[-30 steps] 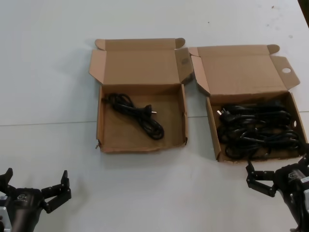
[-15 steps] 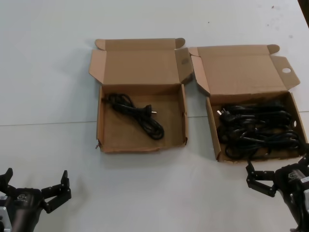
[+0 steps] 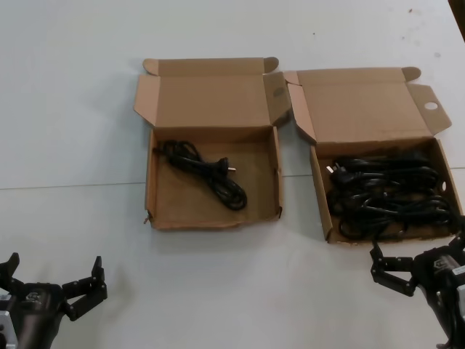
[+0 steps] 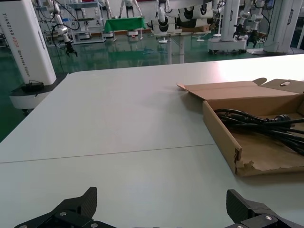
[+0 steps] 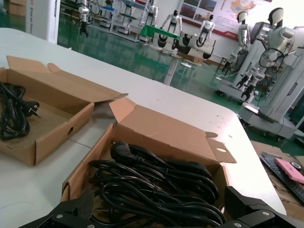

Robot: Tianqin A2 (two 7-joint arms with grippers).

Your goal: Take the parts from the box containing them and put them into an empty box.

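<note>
So we've got a big white counter [image 3: 73, 109] with two shallow cardboard mailers sitting side by side on it, lids flipped back. The one with the round hole in its flap, the full box [image 3: 323, 207], sits on our right and is stuffed with a tangle of black power cords [image 3: 385, 200]; the other box [image 3: 149, 182], with the ragged front edge, sits to its left and already has one cord [image 3: 207, 171] lying loose in it, so it's not strictly empty. Our right claw [image 3: 418, 273] hovers just in front of the full box with its fingers spread wide, nothing in them, and the left claw [image 3: 51, 280] is parked low at the near left, also spread open and empty, well apart from either box. As for handling, we reckon these cords are light, floppy and rubbery, so grip shouldn't be the issue, tangling will be. They overlap heavily in there, so pulling one likely drags its neighbours along. We'd go for the thick middle of a coiled bundle near the top of the pile rather than a plug [image 3: 336, 169] or a stray loop, since a single strand would just unspool and trail over the box wall.
</note>
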